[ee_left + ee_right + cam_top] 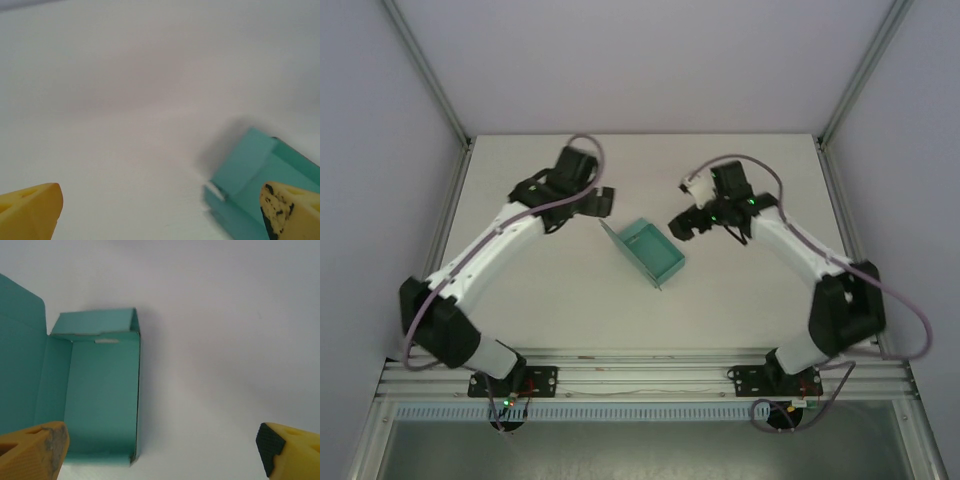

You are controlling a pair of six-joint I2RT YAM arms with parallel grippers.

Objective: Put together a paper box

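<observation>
Paper box (648,250) sits mid surface (550,300), lid flap (20,350) up. Left claw (602,203) and right claw (682,226) flank it wide open, holding nothing, probably ready to fold it shut.

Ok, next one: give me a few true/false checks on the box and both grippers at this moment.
1. The paper box sits on the table between the two arms. True.
2. The left gripper is clamped on the box. False: its jaws stand wide open, not closed on anything.
3. The box is fully closed. False: one large flap stands open, and the right wrist view looks into the box's inside.
4. The right gripper is open and holds nothing. True.
</observation>
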